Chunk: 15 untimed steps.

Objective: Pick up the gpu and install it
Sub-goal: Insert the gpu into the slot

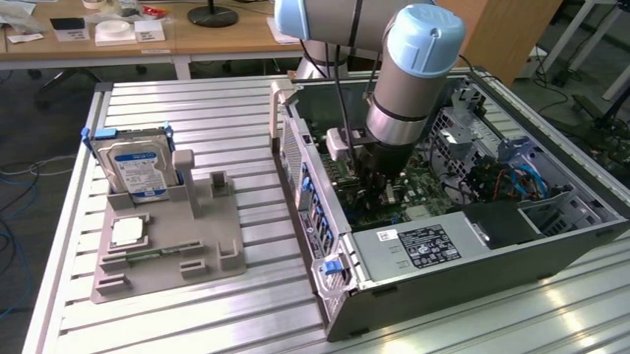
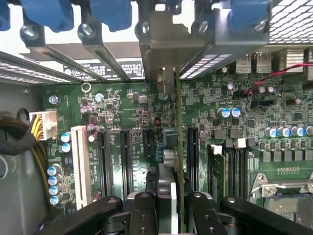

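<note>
— Gripper first: where is it, and what is it doing?

— Down inside the open computer case, hanging from the arm over the green motherboard. Its black fingers are drawn in narrow on the gpu, which stands on edge between them, seen as a thin strip.

— So the card is in the case, not on the stand?

— Yes. In the wrist view it runs from the fingers toward the case's rear wall, and its metal bracket stands up against the slot openings there, below the blue clips. Its lower edge lies along the row of black slots; whether it is pressed fully home I cannot tell.

— What does everything sit on?

— A table of ribbed aluminium rails. The case lies on its side on the exterior view's right. On the left is a grey holder with a blue-labelled hard drive upright at its far end and a small silver chip lying flat nearer the camera.

— And the room?

— Far behind is a wooden desk with small boxes and a black lamp base. Blue cables trail on the dark floor at the left.
</note>
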Each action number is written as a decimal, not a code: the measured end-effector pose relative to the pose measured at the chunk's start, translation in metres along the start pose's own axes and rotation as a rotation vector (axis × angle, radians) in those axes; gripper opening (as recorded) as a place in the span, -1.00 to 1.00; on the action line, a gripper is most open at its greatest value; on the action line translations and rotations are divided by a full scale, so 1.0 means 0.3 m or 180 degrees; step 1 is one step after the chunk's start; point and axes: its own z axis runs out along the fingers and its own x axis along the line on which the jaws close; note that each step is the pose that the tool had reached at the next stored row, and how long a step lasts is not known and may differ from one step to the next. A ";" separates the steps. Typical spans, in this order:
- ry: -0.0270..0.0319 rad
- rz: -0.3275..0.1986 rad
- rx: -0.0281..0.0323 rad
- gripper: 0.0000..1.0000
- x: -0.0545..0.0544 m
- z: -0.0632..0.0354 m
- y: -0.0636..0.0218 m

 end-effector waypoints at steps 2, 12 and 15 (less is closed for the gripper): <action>-0.0001 0.0000 0.0001 -0.44 0.000 0.002 0.000; -0.0006 0.0001 0.0003 -0.44 -0.001 0.003 0.000; -0.0003 0.0001 0.0002 -0.30 -0.001 -0.004 0.000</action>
